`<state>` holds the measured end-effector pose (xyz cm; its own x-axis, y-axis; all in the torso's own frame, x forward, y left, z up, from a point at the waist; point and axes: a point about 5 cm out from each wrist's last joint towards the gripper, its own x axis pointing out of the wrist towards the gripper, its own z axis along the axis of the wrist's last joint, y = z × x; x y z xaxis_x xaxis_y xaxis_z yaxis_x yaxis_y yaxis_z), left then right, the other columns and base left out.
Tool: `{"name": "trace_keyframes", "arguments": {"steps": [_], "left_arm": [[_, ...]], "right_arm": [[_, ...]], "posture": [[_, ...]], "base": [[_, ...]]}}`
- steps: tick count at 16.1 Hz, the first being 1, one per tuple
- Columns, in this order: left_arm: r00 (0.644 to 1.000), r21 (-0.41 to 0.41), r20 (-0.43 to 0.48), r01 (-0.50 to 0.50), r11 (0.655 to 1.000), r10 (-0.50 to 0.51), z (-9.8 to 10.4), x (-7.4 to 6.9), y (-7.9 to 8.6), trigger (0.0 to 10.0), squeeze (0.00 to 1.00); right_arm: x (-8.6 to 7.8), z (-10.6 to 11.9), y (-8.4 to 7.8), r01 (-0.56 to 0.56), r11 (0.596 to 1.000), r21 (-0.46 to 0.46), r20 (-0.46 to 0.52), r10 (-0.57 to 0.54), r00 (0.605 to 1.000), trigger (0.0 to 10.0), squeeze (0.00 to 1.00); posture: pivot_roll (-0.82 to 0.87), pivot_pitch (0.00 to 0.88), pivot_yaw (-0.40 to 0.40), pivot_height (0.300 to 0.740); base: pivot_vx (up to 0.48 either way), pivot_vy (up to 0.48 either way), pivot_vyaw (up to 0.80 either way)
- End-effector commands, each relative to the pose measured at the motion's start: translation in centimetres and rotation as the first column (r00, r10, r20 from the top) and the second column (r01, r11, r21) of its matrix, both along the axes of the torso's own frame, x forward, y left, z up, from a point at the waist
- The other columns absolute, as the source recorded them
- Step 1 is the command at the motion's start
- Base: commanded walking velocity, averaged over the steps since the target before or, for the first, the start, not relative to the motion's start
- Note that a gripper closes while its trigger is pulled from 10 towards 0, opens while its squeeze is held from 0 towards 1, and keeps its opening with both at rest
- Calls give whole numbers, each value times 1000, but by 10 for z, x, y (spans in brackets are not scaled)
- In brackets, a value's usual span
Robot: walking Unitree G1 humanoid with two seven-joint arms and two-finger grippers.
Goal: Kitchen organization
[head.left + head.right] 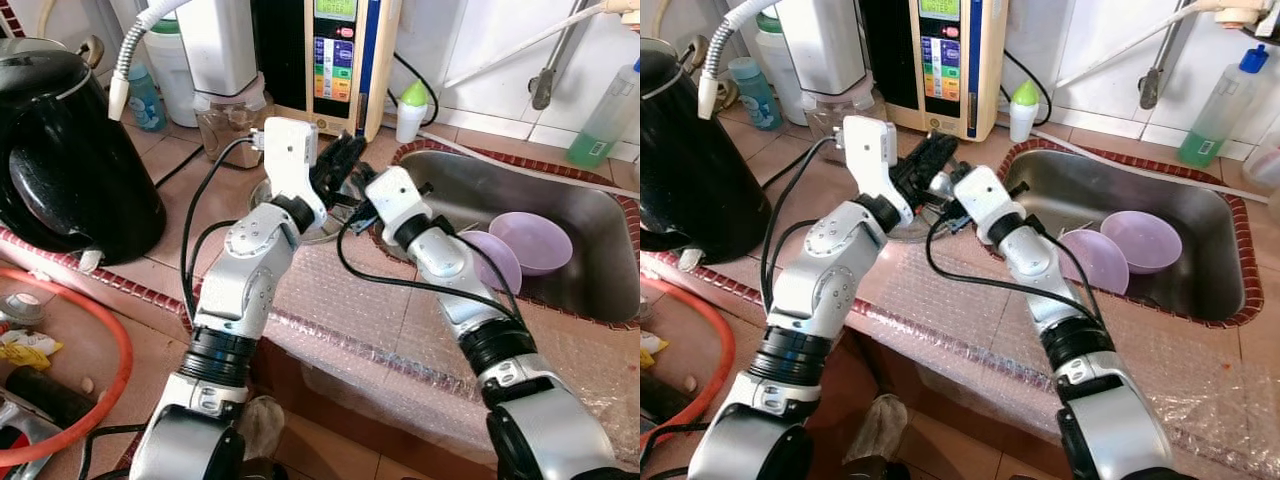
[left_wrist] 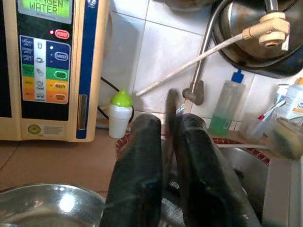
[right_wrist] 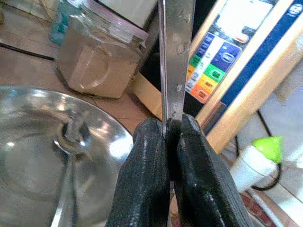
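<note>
Tiled counter [image 1: 170,175] w/ a steel sink [image 1: 590,260] set in its right side; bubble wrap [image 1: 350,300] covers the counter's front edge. Big black kettle [image 1: 70,150] at far left. Water machine w/ coloured buttons [image 1: 335,60] stands against the back wall, a glass jar [image 1: 225,120] just beside it on the left, a small white bottle w/ green cap [image 1: 412,108] on the right. 2 purple bowls [image 1: 535,242] lie in the sink, touching each other. Green-liquid bottle [image 1: 605,120] behind the sink, near the tap pipe [image 1: 548,70].

Both arms meet over the counter, just left of the sink. A steel bowl [image 3: 42,156] sits below them, mostly hidden in the head views.

Right gripper [image 3: 171,132]: fingers [image 3: 147,175] pressed together, clamped on a flat metal utensil handle [image 3: 176,52] that stands upright, over the steel bowl's rim.

Left gripper [image 2: 170,137]: fingers [image 2: 142,175] close, w/ a thin metal piece [image 2: 171,113] between them; looks pinched, blurry.
</note>
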<state>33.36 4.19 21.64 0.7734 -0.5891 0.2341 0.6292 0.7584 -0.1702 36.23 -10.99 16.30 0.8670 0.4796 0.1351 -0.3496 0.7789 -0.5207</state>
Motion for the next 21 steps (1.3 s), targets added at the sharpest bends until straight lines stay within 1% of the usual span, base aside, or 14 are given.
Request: {"name": "trace_keyframes", "arguments": {"steps": [1,3,5,7,9,10,11,12,15,17,18,19,20,21], "left_arm": [[1000,23,9,16,1000,-16,1,-3,-1,10000,1000],[999,55,31,14,998,-15,3,-6,3,10000,1000],[999,71,37,16,997,-18,3,-9,9,10000,1000],[1000,78,29,5,997,-7,-1,-9,13,10000,1000],[1000,95,13,-10,995,9,-9,-12,18,10000,1000],[1000,101,7,-14,995,14,-12,-12,20,10000,1000],[1000,114,-9,-26,993,27,-19,-14,24,10000,1000],[999,129,-15,-37,991,39,-23,-14,27,10000,1000],[997,164,-41,-55,985,62,-38,-17,32,10000,1000],[996,191,-64,-57,980,70,-49,-19,34,10000,1000],[994,198,-96,-40,979,60,-53,-21,33,10000,1000],[994,194,-94,-37,980,56,-53,-21,31,10000,1000],[994,199,-89,-37,979,55,-53,-21,30,10000,1000],[995,207,-90,-34,978,54,-55,-21,29,10000,1000]], "right_arm": [[3,2,-8,32,999,-1,6,-32,999,0,0],[4,2,-15,57,997,-43,28,-56,998,0,0],[7,1,-28,91,993,-75,30,-89,996,0,0],[10,1,-37,127,989,-74,25,-125,992,0,0],[14,1,-49,194,978,-72,28,-192,981,0,0],[15,0,-51,210,975,-71,25,-209,978,0,0],[17,-3,-62,276,959,-72,14,-276,961,0,0],[17,-5,-68,308,949,-63,-2,-309,951,0,0],[17,-21,-90,434,900,-46,-108,-436,893,0,0],[14,-32,-100,489,872,-21,-185,-484,855,0,0],[11,-39,-106,519,854,-21,-229,-510,829,1333,0],[10,-43,-109,537,843,-1,-264,-519,813,1333,0],[8,-49,-114,573,819,10,-313,-542,780,3451,0],[5,-54,-119,607,794,27,-355,-560,749,5020,0]], "posture": [[-38,0,82,740],[-33,0,82,740],[-17,0,72,740],[-15,0,69,740],[-6,0,58,740],[-5,0,57,740],[1,0,52,740],[2,0,49,740],[5,0,41,740],[6,0,42,740],[3,0,44,740],[3,0,45,740],[3,0,48,740],[3,0,48,740]], "base": [[0,0,0],[0,0,0],[0,0,0],[0,0,0],[0,0,0],[0,0,0],[0,0,0],[0,0,0],[0,0,0],[0,0,0],[0,0,0],[0,0,0],[0,0,0],[0,0,0]]}}
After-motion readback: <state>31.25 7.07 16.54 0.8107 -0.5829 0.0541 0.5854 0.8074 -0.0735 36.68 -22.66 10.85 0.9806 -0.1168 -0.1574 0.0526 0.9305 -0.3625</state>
